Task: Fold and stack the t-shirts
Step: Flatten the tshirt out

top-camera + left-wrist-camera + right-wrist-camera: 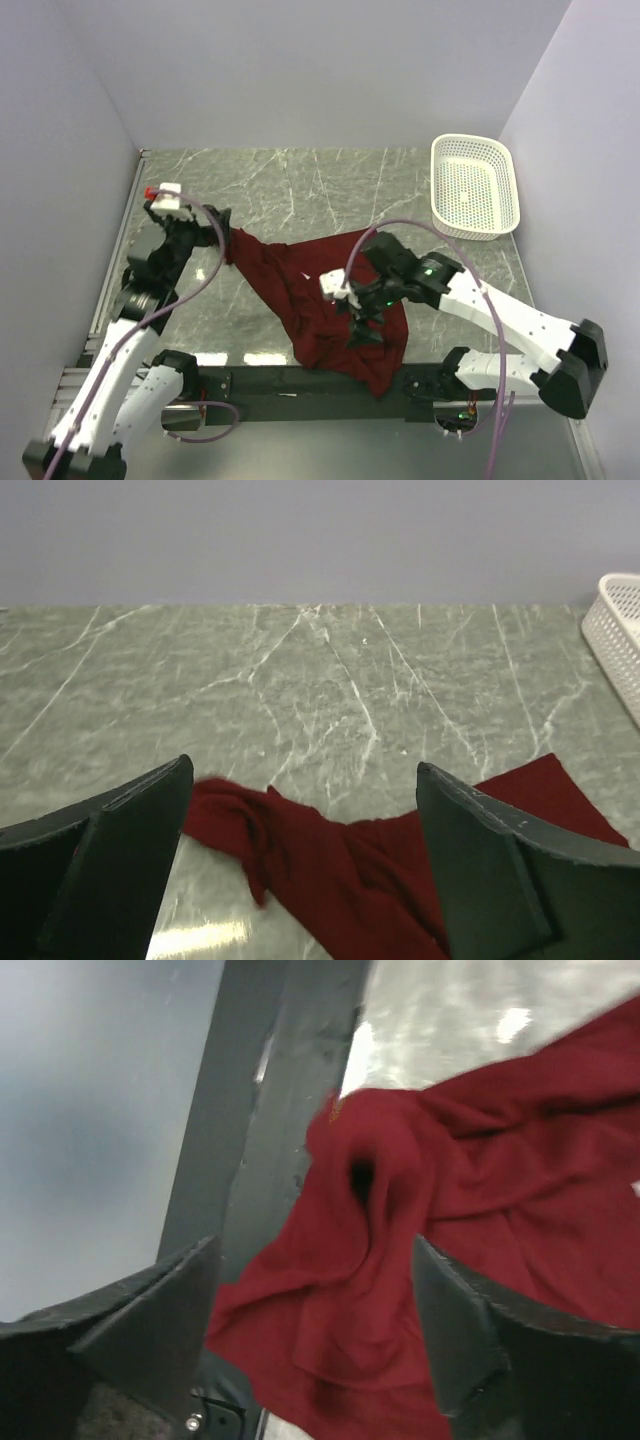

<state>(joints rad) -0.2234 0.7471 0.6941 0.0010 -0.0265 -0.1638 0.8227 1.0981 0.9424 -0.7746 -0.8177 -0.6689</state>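
Observation:
A dark red t-shirt lies crumpled on the marble table, its lower part hanging over the near edge. My left gripper is open at the shirt's left corner; in the left wrist view the bunched red cloth lies between and below the spread fingers. My right gripper is open above the shirt's lower right part; in the right wrist view the rumpled cloth lies between the fingers, over the table's dark front rail. No other shirt shows.
A white plastic basket stands at the back right of the table, its corner also in the left wrist view. Grey walls close in the table on three sides. The dark front rail runs along the near edge.

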